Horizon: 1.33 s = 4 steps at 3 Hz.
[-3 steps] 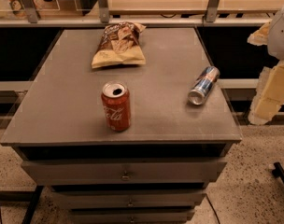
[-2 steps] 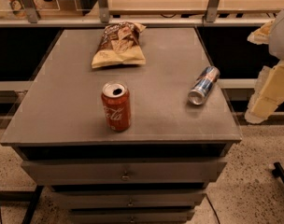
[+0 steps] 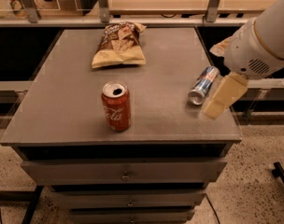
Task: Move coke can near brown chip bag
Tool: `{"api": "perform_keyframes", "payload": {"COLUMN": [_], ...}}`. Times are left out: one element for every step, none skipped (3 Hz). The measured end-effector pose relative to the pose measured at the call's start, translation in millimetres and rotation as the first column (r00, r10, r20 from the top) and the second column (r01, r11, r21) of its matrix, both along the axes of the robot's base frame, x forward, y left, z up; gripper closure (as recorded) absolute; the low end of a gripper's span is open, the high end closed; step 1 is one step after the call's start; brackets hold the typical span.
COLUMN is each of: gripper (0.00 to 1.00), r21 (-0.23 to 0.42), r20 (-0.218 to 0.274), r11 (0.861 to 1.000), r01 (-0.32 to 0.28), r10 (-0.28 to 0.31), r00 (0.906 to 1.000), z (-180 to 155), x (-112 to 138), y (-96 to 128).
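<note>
1. Plainly, the coke can (image 3: 116,106) stands upright near the front edge of the bench (image 3: 62,118), left of its middle. We judge it free for a grasp from the side.
2. The brown chip bag (image 3: 117,45) lies flat by the back edge, well apart from the can, so the move is not yet done.
3. The claw (image 3: 213,108) hangs over the right edge near the front right corner, just beside a silver-and-blue can (image 3: 203,85) lying on its side. It carries nothing, and it is fully open.
4. The coke can is red with white script, and its silver top is opened.
</note>
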State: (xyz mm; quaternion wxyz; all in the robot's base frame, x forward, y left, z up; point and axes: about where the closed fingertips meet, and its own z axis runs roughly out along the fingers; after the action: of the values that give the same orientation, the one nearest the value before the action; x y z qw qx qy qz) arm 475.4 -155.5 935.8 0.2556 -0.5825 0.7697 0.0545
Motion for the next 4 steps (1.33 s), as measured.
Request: {"api": "perform_keyframes", "payload": {"gripper": [0.00,0.00,0.00,0.00], "r21": [0.101,0.197,0.197,0.256], "r20": [-0.010,0.013,0.013,0.021], "r11": [0.993,0.971,0.971,0.946], "r01": [-0.064,-0.135,-0.135,-0.201], "r10": [0.065,0.135,0.135,0.202], "r00": [0.9978,0.9908,0.9908,0.9791], "z": [-20.9,-23.5,-23.5,-25.2], "x": [8.6,6.1,6.1,0.0], "y": [39.7,81.8,81.8,109.8]}}
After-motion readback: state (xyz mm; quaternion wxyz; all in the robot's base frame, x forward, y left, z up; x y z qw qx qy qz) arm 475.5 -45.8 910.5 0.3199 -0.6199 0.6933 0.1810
